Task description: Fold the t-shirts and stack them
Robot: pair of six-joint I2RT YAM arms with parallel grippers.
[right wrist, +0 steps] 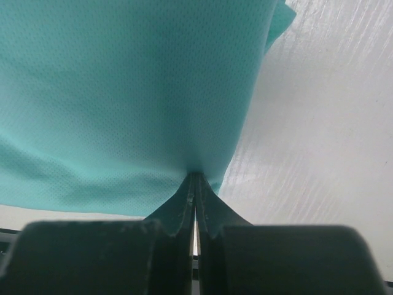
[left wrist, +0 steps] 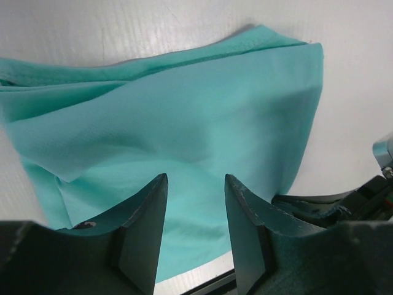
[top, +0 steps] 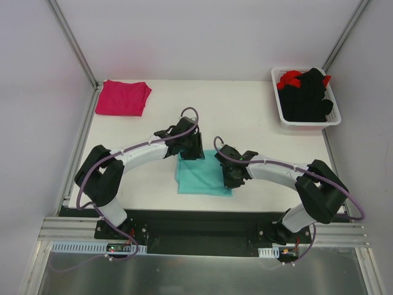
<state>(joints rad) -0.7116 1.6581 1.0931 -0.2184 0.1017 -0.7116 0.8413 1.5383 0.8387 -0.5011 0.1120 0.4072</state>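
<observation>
- White table carries the pink t-shirt, folded, far left;
- teal t-shirt mid-fold; right gripper pinches its edge; left gripper half-open, empty;
- basket garments wait unfolded.

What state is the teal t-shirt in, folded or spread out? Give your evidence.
Folded. The teal t-shirt lies as a compact rectangle, no sleeves showing; the left wrist view shows overlapping layers.
</observation>
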